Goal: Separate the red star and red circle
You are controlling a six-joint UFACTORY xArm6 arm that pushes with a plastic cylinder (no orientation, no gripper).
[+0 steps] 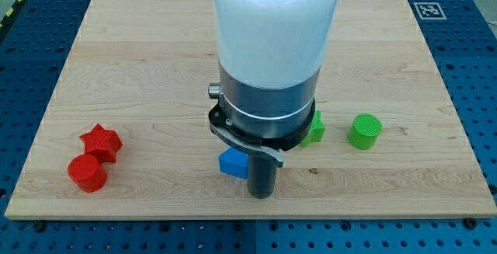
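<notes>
My arm hides part of the blue block [231, 163]; red star [102, 141] touching red circle [87, 172], well left of my tip [262, 194].

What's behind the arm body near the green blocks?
A green block sticks out from behind the arm, its shape mostly covered. The green cylinder stands clear to the view's right. A blue block is partly hidden too. My tip shows.
</notes>
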